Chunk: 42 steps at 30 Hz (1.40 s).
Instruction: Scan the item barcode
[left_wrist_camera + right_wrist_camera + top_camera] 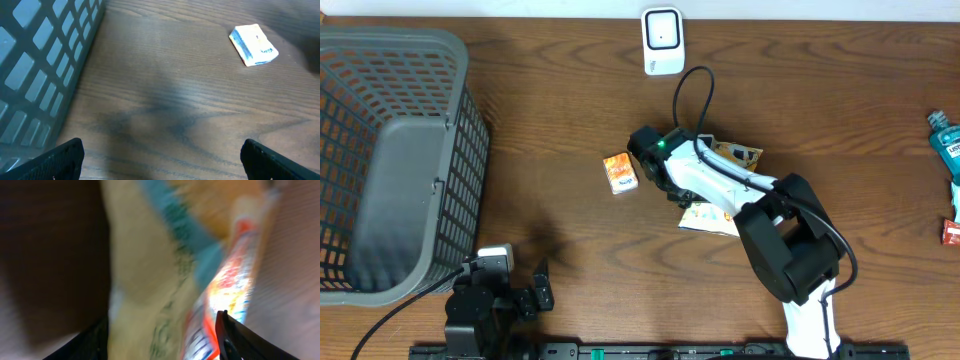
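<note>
The left pincer [161, 160] was spread wide over the desk [165, 100]. Mid-desk, beside a small box [619, 172], a snack bag [150, 270] was framed by the right pincer [162, 335]; whether it was gripped could not be told.

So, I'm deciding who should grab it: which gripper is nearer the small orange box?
Right. The right gripper sits just beside the small orange box; the left gripper is farther off, by the basket.

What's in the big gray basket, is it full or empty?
Empty. From overhead, the basket shows only its bare gray floor and mesh walls, with nothing lying inside.
</note>
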Each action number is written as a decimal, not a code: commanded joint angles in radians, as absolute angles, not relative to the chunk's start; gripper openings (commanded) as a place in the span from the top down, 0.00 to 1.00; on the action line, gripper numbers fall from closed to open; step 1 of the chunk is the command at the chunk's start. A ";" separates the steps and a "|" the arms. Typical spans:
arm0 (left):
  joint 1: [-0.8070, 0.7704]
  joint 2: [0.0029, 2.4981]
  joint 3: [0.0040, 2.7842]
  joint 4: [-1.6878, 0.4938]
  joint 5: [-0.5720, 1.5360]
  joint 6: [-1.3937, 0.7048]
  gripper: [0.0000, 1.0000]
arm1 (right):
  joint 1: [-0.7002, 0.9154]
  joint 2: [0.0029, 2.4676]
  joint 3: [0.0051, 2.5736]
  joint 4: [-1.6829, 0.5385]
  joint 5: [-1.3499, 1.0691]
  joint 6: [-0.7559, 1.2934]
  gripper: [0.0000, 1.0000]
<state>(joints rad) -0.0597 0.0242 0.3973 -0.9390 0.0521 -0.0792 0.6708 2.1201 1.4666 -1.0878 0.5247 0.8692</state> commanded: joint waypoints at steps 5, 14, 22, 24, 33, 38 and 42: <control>-0.056 0.023 0.393 -0.942 0.044 -0.088 0.00 | 0.641 2.159 1.473 -1.119 0.690 0.933 0.41; -0.056 0.023 0.393 -0.942 0.044 -0.088 0.00 | 0.593 2.355 1.472 -1.176 0.606 0.890 0.55; -0.056 0.023 0.393 -0.942 0.044 -0.088 0.00 | 0.587 2.405 1.481 -1.147 0.387 0.627 0.99; -0.056 0.023 0.393 -0.942 0.044 -0.088 0.00 | 0.587 2.371 1.501 -1.108 0.221 0.468 0.99; -0.056 0.023 0.393 -0.942 0.044 -0.088 0.00 | 0.564 2.038 1.595 -1.042 -0.710 0.041 0.99; -0.056 0.023 0.393 -0.942 0.044 -0.088 0.00 | 0.513 1.939 1.595 -1.091 -0.978 -0.088 0.99; -0.056 0.023 0.393 -0.942 0.044 -0.088 0.00 | 0.471 1.938 1.571 -1.089 -0.773 -0.042 0.99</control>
